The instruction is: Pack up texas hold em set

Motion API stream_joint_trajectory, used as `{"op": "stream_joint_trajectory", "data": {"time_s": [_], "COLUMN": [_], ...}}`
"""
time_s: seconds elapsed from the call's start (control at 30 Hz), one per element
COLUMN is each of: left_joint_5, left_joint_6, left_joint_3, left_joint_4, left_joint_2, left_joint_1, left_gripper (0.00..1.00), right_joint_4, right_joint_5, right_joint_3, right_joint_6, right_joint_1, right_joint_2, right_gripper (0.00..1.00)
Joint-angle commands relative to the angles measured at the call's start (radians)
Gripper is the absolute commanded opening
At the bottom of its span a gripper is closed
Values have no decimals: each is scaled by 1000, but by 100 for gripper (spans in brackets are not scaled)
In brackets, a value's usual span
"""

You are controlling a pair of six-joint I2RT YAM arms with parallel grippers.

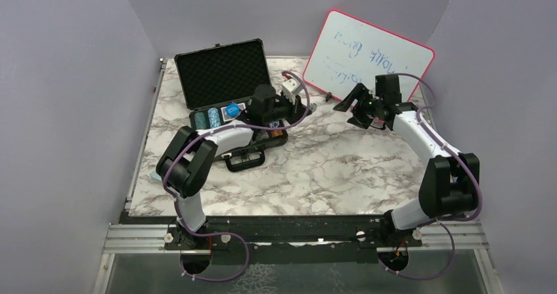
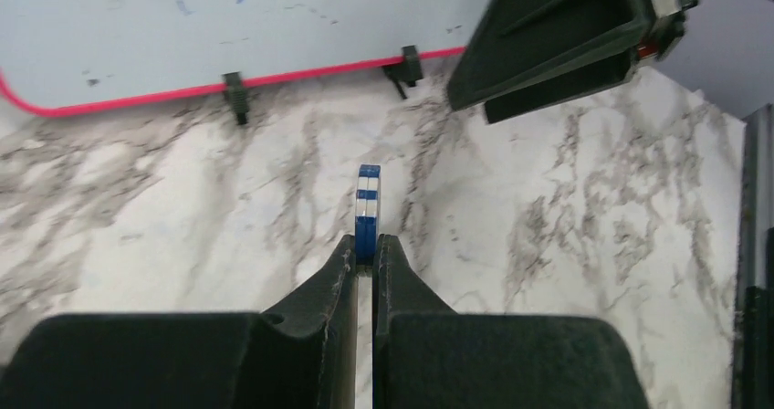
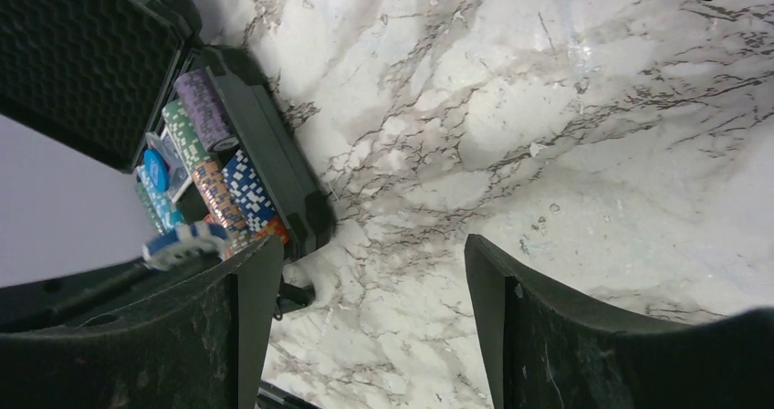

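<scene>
Top view: the open case (image 1: 223, 74) sits far left on the desk (image 1: 328, 169). Left wrist: the left claw (image 2: 365, 249) is clamped on a blue-white chip (image 2: 368, 199). Right wrist: the right claw (image 3: 365, 272) stands apart, empty. This looks like the chip-stowing step; next, I judge, carry it left into the case's rows.

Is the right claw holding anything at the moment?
No, the right gripper stands wide open, with only the marble table showing in the gap.
</scene>
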Motion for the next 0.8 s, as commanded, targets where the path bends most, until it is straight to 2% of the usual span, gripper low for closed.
{"op": "stream_joint_trajectory", "data": {"time_s": [0.0,0.17,0.3,0.6,0.77], "left_joint_5": [110,54,28,-80,-127], "left_joint_6": [185,432,499,709,771], "left_joint_3": [31,171,256,362,376], "left_joint_4": [-125,-461,-671,-913,-977], "left_joint_2": [-56,-15,29,55,75], "left_joint_1": [103,135,180,203,211], "left_gripper": [0,0,0,0,0], "right_joint_4": [-29,-34,-45,-47,-50], "right_joint_5": [37,19,19,18,17], "right_joint_3": [-18,-28,-13,-14,-9], "right_joint_6": [-21,-25,-40,-45,-46], "right_joint_1": [-13,-18,-24,-37,-41], "right_joint_2": [-8,24,41,54,64], "right_gripper": [75,75,75,74,74]}}
